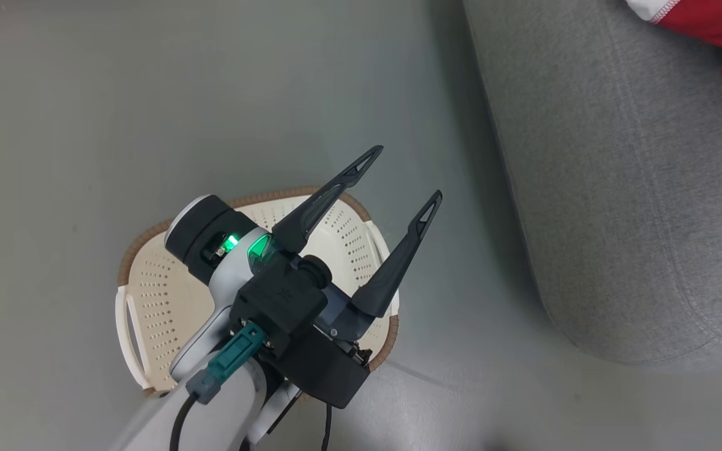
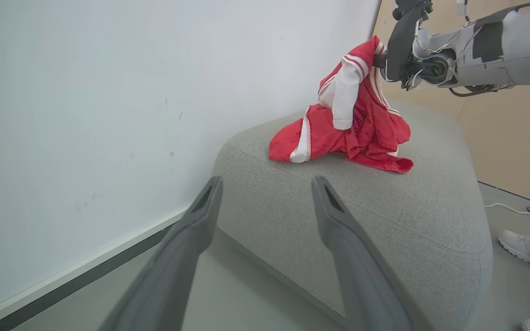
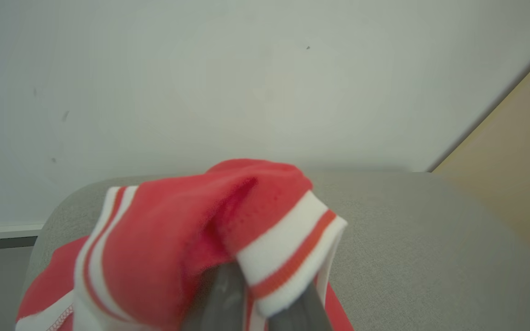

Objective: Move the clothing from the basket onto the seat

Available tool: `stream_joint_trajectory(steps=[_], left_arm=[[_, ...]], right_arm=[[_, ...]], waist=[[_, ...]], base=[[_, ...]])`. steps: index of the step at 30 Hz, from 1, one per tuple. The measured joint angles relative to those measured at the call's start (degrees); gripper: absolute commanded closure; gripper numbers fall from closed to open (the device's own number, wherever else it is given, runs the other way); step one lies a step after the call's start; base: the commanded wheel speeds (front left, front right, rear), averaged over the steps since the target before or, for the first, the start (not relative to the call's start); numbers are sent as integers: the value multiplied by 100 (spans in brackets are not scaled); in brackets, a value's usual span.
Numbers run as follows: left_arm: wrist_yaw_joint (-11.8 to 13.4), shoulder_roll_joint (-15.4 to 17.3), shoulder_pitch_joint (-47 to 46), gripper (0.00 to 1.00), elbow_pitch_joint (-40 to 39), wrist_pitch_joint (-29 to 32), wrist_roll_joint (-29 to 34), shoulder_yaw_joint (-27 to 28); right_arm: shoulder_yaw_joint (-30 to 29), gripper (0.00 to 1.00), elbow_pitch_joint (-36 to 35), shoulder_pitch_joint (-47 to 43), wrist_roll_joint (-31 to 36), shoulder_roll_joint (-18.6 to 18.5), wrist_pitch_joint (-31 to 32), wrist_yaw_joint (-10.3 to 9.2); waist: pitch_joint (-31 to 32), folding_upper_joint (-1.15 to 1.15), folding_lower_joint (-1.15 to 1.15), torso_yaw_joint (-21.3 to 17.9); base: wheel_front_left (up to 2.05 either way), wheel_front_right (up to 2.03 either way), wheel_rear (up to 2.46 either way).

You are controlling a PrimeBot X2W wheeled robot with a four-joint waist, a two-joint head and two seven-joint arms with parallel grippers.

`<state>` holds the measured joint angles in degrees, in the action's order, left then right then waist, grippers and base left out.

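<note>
My left gripper hangs right above the cream-white plastic laundry basket with holes and a brown rim, which sits on the smooth grey floor. The big grey fabric seat stands to the right of the basket, near it but not touching. One end of the seat is in front of my left gripper, with the pale wall to its left. The soft red and white sports clothing lies on top of the seat. My right gripper is above it, pinching its top part. A person's white shoe is on the floor right of the seat.
</note>
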<state>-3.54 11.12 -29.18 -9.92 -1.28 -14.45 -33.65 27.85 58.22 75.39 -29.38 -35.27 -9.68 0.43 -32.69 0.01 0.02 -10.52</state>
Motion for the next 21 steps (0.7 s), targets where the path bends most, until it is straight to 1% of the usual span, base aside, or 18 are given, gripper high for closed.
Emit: stream_joint_trajectory(steps=[5, 6, 7, 8, 9, 10, 13, 14, 18, 21], left_arm=[[-8, 26, -25, 0, 60, 2, 2, 0], [-9, 27, -41, 0, 90, 2, 2, -2], [-24, 27, -71, 0, 131, 1, 2, -4], [-49, 32, -97, 0, 166, 1, 2, -2], [-49, 34, -100, 0, 174, 0, 2, -3], [-49, 37, -99, 0, 189, -1, 2, -4], [-59, 38, -99, 0, 360, -33, -4, -37], [-98, 49, -90, 0, 400, -34, -18, -41], [-108, 154, -59, 0, 458, -92, -82, -21], [-109, 174, 78, 0, 641, -141, -229, -4]], right_arm=[[97, 99, 256, 35, 37, 193, -52, 5], [123, 83, 320, 34, 49, 256, -59, 10], [144, 63, 359, 32, 71, 301, -101, 20], [171, 49, 381, 32, 78, 334, -108, 58], [202, 25, 409, 32, 88, 350, -118, 112], [220, 0, 454, 32, 99, 371, -156, 121], [208, 0, 587, -17, 85, 424, -226, 169], [216, 0, 619, -59, 82, 465, -238, 198], [305, 0, 678, -271, 68, 846, -287, 308], [375, 0, 697, -415, 75, 987, -350, 361]], waist=[[-196, 0, 0, 10], [-205, 0, 0, -6], [-204, 0, 0, -26], [-195, 0, -1, -47], [-179, 0, -1, -71], [-162, -1, -2, -97], [-84, -1, -1, -164], [-45, 0, -1, -180], [98, -2, -3, -305], [220, -1, -2, -425]], base=[[0, 0, 0], [0, 0, 0], [0, 0, 0], [0, 0, 0], [0, 0, 0], [0, 0, 0], [0, 0, 0], [0, 0, 0], [0, 0, 0], [0, 0, 0]])
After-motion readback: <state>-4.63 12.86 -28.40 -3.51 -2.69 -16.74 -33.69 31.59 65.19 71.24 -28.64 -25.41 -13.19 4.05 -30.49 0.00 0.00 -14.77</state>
